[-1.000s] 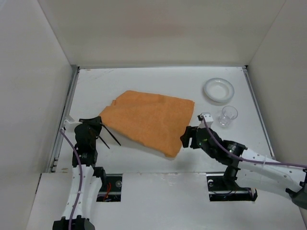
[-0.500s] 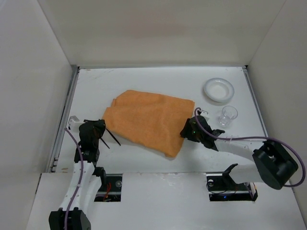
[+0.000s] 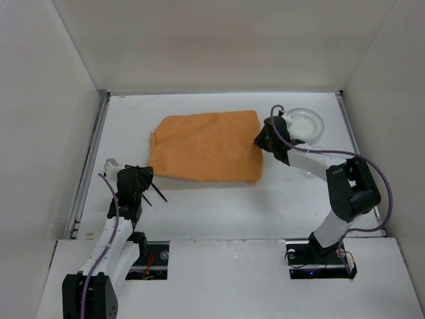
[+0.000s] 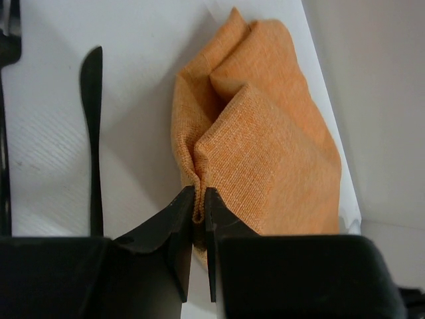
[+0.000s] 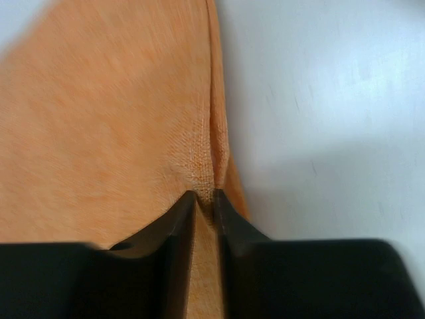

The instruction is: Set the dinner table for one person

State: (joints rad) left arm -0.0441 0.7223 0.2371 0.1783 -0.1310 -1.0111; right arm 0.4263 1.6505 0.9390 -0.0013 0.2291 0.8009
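On dinner table [image 3: 219, 207], orange mat [image 3: 206, 146] dragged farther, flatter; left pincer [image 4: 199, 197], right pincer [image 5: 204, 198] both clamping its edges.

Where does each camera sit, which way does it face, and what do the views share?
Top external: fixed above and behind, looks down on the dinner table; left arm and right arm show.
Left wrist: on the left arm, looks along its jaws, shut on the orange mat's corner.
Right wrist: on the right arm, looks along its jaws, shut on the mat's edge.
Shared: all three show the mat.
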